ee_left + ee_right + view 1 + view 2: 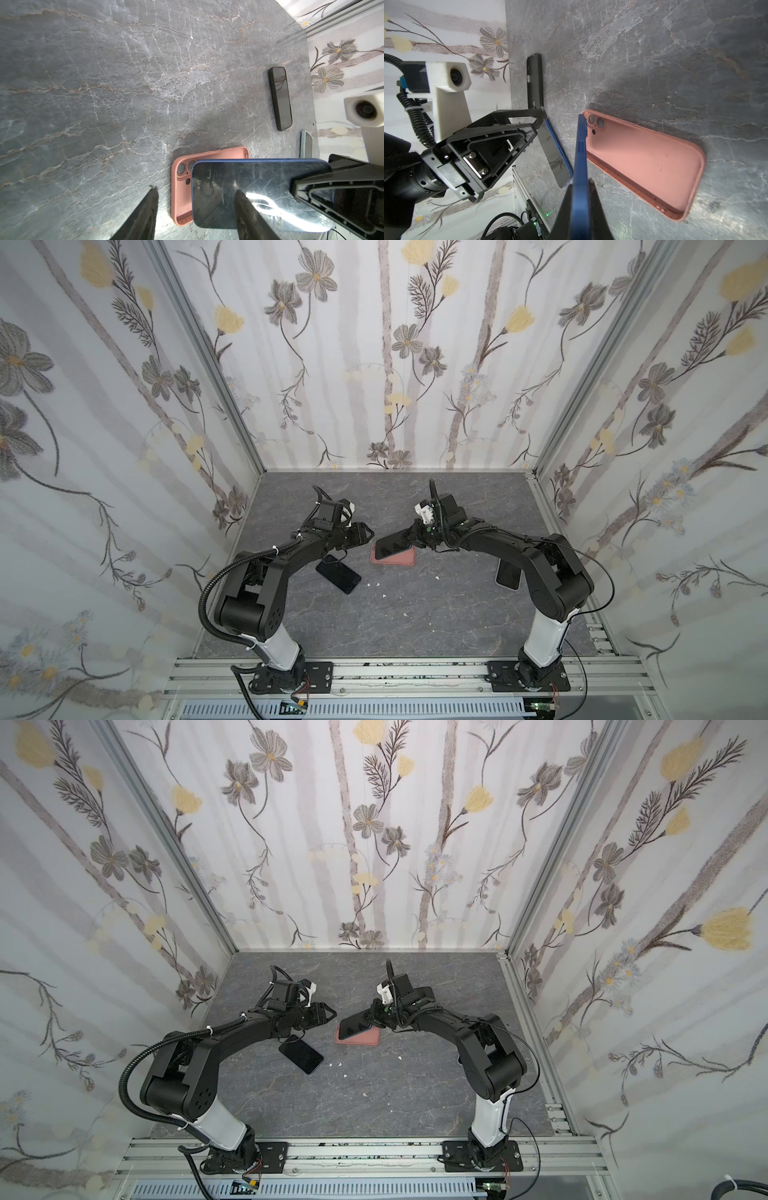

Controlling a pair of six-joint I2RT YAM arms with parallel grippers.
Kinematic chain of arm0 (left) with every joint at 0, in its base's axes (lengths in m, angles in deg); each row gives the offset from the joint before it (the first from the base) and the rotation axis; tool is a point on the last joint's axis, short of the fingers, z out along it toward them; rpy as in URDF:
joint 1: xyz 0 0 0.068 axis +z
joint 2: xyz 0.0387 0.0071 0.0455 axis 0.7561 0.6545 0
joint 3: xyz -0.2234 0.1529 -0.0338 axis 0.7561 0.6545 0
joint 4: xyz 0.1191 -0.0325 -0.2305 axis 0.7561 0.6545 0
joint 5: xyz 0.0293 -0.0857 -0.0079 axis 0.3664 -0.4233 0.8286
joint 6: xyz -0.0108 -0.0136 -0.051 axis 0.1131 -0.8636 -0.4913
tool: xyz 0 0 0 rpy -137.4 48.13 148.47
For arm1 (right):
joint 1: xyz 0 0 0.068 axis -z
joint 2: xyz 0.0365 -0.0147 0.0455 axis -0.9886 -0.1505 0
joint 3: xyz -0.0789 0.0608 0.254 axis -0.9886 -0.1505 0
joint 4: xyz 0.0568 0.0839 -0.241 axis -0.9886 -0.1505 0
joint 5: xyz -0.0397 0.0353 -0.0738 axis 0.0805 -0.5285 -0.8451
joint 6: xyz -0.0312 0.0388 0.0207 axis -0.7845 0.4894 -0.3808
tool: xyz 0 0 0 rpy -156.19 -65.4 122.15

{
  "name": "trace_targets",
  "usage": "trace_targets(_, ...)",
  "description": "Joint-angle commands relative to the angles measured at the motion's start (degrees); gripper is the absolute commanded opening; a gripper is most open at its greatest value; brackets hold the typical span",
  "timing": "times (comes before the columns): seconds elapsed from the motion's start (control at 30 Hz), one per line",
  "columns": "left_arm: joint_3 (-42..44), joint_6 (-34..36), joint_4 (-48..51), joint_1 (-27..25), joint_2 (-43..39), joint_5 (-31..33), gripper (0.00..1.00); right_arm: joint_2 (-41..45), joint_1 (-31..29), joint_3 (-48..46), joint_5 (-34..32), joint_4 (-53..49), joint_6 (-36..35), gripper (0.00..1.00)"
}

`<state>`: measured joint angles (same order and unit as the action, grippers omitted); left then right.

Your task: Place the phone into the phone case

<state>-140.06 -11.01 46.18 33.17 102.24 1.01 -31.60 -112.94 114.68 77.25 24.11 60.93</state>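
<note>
Your phone (580, 158) hangs tilted above the pink case (643, 162), not yet seated; lower it skewed and a corner may ride the rim, or shove the loose case across the surface (415, 614); the right fingers (597, 212) pinch the phone's end, arm reaching low over the case; the left fingers (149, 207) hover half spread beside the case's camera cut-outs, holding nothing.

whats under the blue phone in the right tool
The pink case, open side up on the table, empty inside in the right wrist view. In both top views the blue phone covers most of it.
</note>
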Motion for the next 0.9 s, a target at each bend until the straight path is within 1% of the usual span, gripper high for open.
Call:
trace_targets(0.0,0.3,-1.3,-2.5,0.0,0.8,-1.1,0.58,-0.5,0.0,0.7,1.3,0.9,-0.6,0.00)
trace_targets(0.27,1.4,-3.8,-5.3,-0.7,2.5,-2.2,0.57,-2.5,0.1,1.3,2.5,1.1,-0.3,0.00)
trace_targets(0.53,4.8,-8.3,-10.8,-4.5,4.7,-2.4,0.56,-4.5,0.6,1.3,3.9,2.6,0.3,0.00)
trace_targets(0.67,6.1,-9.9,-12.7,-6.2,5.2,-2.3,0.56,-4.5,1.4,-0.8,4.7,4.2,1.0,0.00)
trace_targets(0.87,7.7,-11.0,-13.6,-7.2,3.8,-2.6,0.55,-3.7,2.5,-5.0,5.3,8.5,3.0,0.00)
